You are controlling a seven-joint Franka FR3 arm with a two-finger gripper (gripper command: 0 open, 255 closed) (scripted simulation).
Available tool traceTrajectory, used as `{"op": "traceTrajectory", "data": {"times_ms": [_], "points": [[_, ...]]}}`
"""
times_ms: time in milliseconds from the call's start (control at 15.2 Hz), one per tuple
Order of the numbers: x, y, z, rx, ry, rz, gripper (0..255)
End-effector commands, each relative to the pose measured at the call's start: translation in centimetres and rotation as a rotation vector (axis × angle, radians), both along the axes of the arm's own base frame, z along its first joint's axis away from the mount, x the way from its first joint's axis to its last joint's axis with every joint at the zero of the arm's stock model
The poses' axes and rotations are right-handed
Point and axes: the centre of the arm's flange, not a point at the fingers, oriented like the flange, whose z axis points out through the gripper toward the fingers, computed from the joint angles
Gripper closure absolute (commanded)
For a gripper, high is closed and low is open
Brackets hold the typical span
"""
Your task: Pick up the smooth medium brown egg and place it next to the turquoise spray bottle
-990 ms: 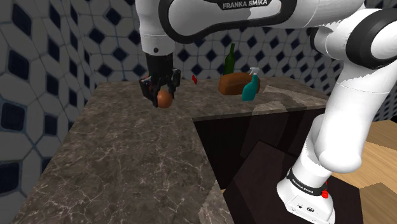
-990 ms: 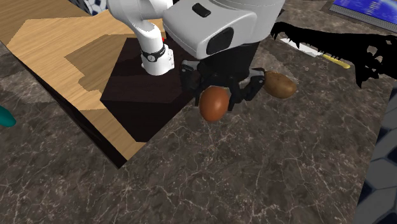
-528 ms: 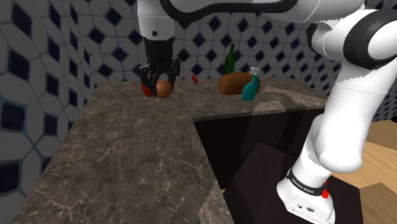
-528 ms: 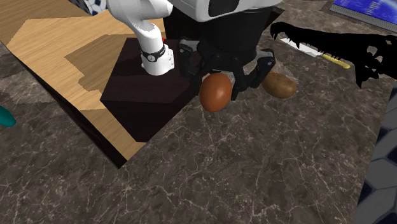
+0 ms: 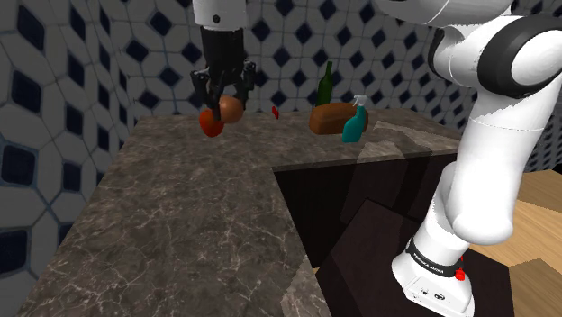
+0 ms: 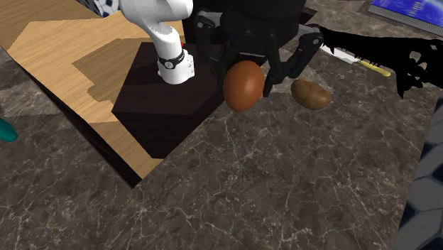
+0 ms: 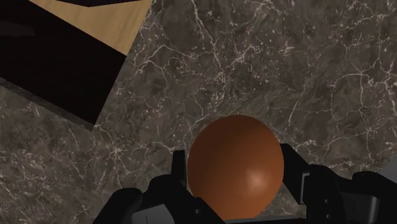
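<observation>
Egg (image 7: 235,167) clasped in the pincer (image 5: 231,103), fingers closed against its sides; held clear above the worktop (image 5: 180,216). Spray bottle (image 5: 355,122) noted well apart, toward the shoulder view's right, upright by a loaf (image 5: 328,118). Carry judged needed that way.

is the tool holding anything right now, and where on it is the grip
Yes. The tool holds the brown egg. Its two black fingers clasp opposite sides of the egg at about its widest part, above the dark veined counter.
</observation>
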Motion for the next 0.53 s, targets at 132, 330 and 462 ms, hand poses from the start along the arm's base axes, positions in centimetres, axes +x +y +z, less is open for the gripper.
{"op": "traceTrajectory", "data": {"times_ms": [132,330,462], "points": [[-0.7,-4.0,0.5,0.0,0.0,0.0,255],[-1.4,-7.9,0.5,0.0,0.0,0.0,255],[-1.8,-10.5,0.5,0.0,0.0,0.0,255]]}}
